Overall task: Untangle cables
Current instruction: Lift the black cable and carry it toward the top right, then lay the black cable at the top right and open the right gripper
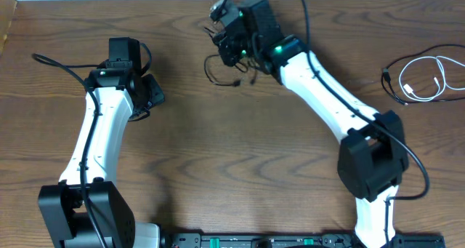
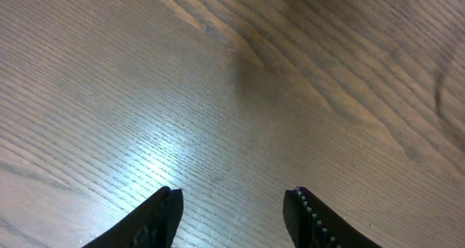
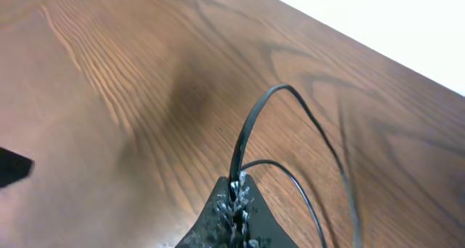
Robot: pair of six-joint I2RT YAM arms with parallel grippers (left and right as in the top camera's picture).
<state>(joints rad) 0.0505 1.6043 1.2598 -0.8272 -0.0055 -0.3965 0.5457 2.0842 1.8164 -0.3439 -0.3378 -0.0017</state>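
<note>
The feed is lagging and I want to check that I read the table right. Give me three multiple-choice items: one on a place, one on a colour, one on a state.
1. Where does the white cable lie?
A. Draped over the left arm
B. In the middle, between the two arms
C. On the table near its edge, on the robot's right

2. What colour is the cable pinched in the right hand?
A. Black
B. White
C. Red

3. How is the left hand?
A. Shut on a cable
B. Open, holding nothing
C. Shut on nothing

Answers:
1 C: the overhead view shows it looped by that edge, apart from both hands.
2 A: the right wrist view shows a black cable rising from the closed fingers.
3 B: the left wrist view shows only bare wood between its spread fingers.
</note>
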